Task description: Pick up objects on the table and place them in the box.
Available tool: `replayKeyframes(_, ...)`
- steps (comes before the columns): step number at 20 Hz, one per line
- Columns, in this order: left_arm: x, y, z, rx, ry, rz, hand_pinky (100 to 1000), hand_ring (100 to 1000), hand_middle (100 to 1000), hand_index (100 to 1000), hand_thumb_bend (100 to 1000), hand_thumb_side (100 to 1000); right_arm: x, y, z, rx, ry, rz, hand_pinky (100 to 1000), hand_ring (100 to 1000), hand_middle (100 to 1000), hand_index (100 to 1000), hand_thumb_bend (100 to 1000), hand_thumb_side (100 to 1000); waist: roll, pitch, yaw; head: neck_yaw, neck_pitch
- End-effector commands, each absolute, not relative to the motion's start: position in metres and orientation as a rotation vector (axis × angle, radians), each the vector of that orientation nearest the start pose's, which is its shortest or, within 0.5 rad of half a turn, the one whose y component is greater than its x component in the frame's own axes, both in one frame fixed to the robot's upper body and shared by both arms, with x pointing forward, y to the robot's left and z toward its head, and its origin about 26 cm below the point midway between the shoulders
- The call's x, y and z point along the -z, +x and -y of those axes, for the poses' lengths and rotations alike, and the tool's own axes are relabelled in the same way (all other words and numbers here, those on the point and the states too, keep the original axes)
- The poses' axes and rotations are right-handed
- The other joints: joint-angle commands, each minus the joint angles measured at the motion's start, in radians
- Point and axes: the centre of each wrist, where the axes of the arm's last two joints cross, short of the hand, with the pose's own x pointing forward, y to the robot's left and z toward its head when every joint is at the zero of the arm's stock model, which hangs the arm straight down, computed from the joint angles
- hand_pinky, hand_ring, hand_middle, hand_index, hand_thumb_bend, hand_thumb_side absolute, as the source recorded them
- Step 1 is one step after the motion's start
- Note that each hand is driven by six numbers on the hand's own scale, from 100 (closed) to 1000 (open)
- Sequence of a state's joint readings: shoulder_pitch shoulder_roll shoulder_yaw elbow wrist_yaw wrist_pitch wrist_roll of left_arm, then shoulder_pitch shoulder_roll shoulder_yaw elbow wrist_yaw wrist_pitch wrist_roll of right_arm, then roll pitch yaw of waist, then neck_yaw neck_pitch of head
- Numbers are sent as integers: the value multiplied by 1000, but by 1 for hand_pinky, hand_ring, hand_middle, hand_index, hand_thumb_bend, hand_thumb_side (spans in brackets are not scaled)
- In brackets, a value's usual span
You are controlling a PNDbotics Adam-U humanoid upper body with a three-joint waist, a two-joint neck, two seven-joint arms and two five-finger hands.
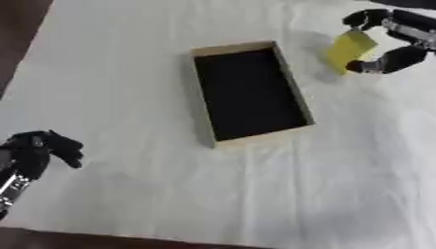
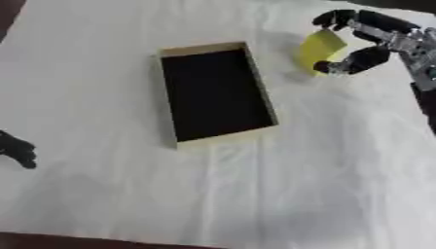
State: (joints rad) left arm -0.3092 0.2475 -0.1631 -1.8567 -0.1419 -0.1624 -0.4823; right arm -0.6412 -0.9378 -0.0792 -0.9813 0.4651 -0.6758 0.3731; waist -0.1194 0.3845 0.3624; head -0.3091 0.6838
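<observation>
A yellow flat block (image 1: pixel 347 50) hangs tilted above the white cloth at the upper right, pinched between the fingers and thumb of my right hand (image 1: pixel 398 38). It sits just right of the box's far corner. The box (image 1: pixel 288 81) is a shallow tan cardboard tray with a dark inside, lying slightly askew in the middle of the table; nothing shows inside it. My left hand (image 1: pixel 34 148) rests at the lower left, away from the box, its fingers open and holding nothing.
A white wrinkled cloth (image 1: pixel 255 194) covers the table. The dark table edge (image 1: pixel 17 29) shows along the upper left and along the bottom. Broad bare cloth lies in front of the box.
</observation>
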Motion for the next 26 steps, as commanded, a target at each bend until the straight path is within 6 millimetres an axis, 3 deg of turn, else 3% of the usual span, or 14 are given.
replayKeyframes(1, -162, 316, -212, 1094, -135, 2119, 801, 566, 563, 733, 204, 966, -260, 362, 528, -1421, -1003, 1587, 833, 876, 912, 947, 430, 580, 6, -16, -4, 5, -11)
replayKeyframes(12, -162, 316, -212, 1094, -133, 2120, 802, 566, 564, 732, 204, 965, -253, 362, 530, -1412, -1021, 1567, 773, 765, 862, 912, 374, 559, 6, -15, -10, 8, -11)
replayKeyframes(15, -162, 316, -212, 1095, -134, 2121, 803, 566, 565, 732, 204, 964, -252, 362, 530, -1408, -1017, 1568, 738, 617, 821, 883, 347, 520, 7, -15, -13, 9, -10)
replayKeyframes(16, -162, 316, -212, 1094, -133, 2121, 803, 566, 565, 732, 204, 964, -252, 362, 530, -1406, -1016, 1569, 738, 617, 821, 883, 347, 520, 7, -15, -14, 9, -10)
replayKeyframes(18, -162, 316, -212, 1094, -134, 2120, 803, 565, 565, 732, 204, 964, -252, 362, 530, -1401, -1015, 1580, 713, 528, 772, 846, 331, 494, 7, -16, -16, 9, -9)
replayKeyframes(26, -161, 316, -212, 1090, -138, 2117, 804, 565, 565, 732, 204, 960, -254, 362, 528, -1389, -1005, 1644, 686, 437, 700, 791, 309, 422, 9, -27, -26, 10, -5)
